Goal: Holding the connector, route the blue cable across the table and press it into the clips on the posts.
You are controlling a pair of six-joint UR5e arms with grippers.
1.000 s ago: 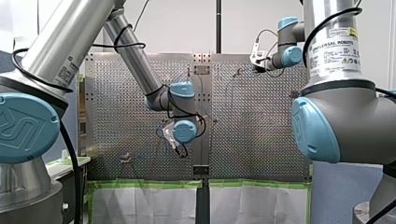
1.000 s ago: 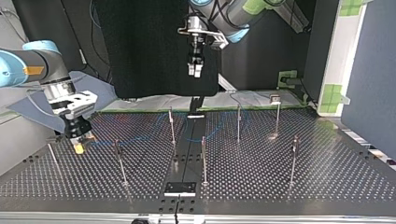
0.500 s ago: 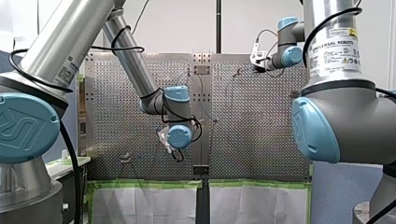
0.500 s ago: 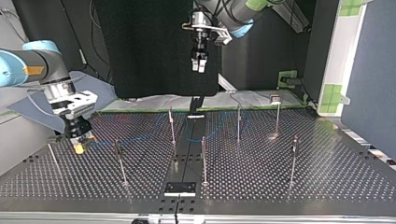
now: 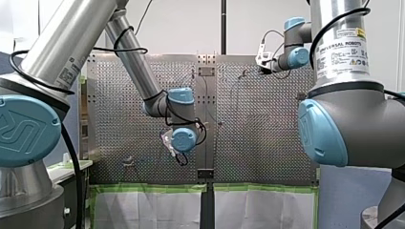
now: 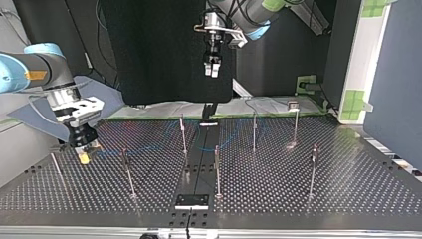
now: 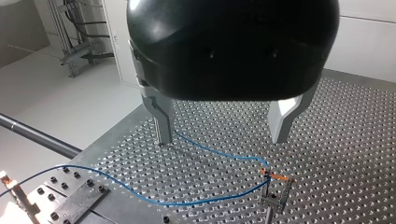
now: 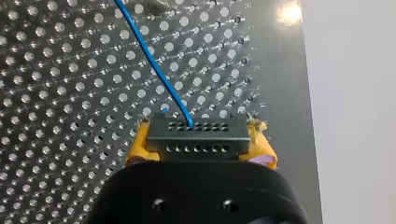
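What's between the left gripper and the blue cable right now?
Nothing visible. My left gripper hangs open above the table. The blue cable hangs above the plate below its fingers, with only air between. A post stands beside the cable, not over it.

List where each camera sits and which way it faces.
Front view: behind and above the shoulders, looking over the table; my left arm and my right arm enter from the sides.
Top view: across the table, facing the arms; my left gripper hangs high, my right gripper low.
Left wrist view: down past its open fingers onto the blue cable.
Right wrist view: along its yellow pads at the connector.
Both wrist views share the blue cable.
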